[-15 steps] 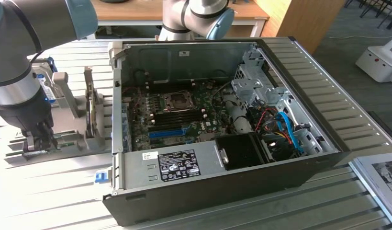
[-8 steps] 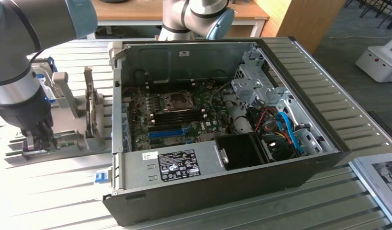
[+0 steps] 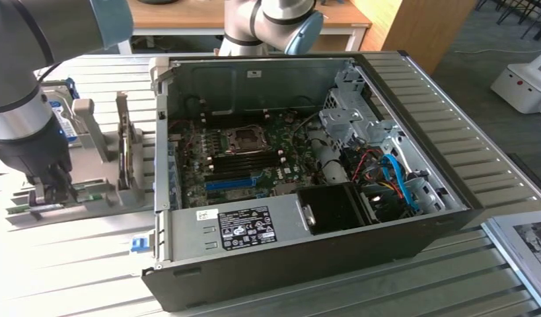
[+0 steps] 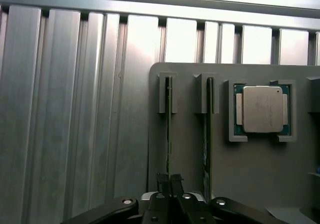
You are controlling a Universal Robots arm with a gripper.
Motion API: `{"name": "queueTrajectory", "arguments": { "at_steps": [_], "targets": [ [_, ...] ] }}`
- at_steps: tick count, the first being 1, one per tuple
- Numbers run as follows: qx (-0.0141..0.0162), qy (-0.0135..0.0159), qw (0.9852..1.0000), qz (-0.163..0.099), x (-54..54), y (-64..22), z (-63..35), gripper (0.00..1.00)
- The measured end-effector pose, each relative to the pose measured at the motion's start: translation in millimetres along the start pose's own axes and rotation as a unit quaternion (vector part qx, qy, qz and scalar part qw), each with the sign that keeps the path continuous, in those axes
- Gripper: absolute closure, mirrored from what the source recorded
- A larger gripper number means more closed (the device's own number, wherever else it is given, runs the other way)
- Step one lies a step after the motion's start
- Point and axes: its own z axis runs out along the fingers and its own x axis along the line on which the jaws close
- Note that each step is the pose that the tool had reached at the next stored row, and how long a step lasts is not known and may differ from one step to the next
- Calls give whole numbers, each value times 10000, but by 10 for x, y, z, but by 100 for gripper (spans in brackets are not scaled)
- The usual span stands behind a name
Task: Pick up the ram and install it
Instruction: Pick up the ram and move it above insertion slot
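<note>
The exterior view looks down at a slant from high up into the open computer case (image 3: 252, 277) on the slatted table (image 3: 481, 277). It stands far enough back to take in the arm (image 3: 24, 99) and the grey holder (image 3: 111, 195) at the exterior view's left. The wrist view sits just above the gripper (image 4: 169, 180) and faces straight down, close over the ram (image 4: 168, 134) standing on edge. Both views share that holder and the table slats beside it.

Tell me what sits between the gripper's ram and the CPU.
A second ram stick stands on edge between the ram and the CPU, in the wrist view.
</note>
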Motion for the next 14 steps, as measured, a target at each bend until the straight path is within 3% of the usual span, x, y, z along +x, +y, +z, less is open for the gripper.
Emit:
{"name": "queueTrajectory", "arguments": {
  "at_steps": [6,14],
  "targets": [
    [1,-31,10000,3,-2,3,-81,88],
    [3,-48,10000,17,-5,5,-178,88]
  ]
}}
